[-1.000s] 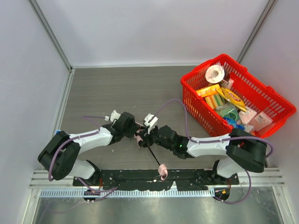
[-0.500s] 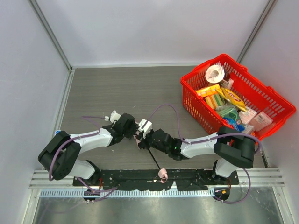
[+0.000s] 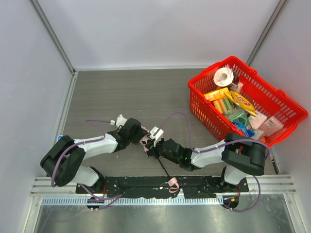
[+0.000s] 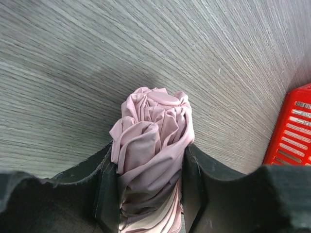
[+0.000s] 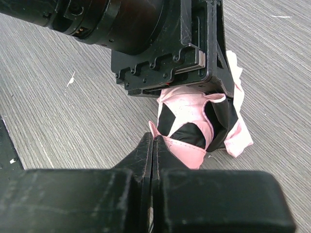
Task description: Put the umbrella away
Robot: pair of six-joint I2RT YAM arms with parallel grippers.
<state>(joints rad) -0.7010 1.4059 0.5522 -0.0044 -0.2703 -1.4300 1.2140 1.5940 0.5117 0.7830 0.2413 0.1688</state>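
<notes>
Table [image 3: 126,97]: umbrella [image 3: 145,141] handle [image 3: 172,183] shifted nearer, rightward.

Grey wood-grain table [image 3: 121,97], pale walls [image 3: 160,29]

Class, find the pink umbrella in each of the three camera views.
Top external: umbrella lower centre.
Left wrist: umbrella bottom centre.
Right wrist: umbrella right of centre.
Shared landmark: the grey wood-grain table, under it in all three.
</notes>
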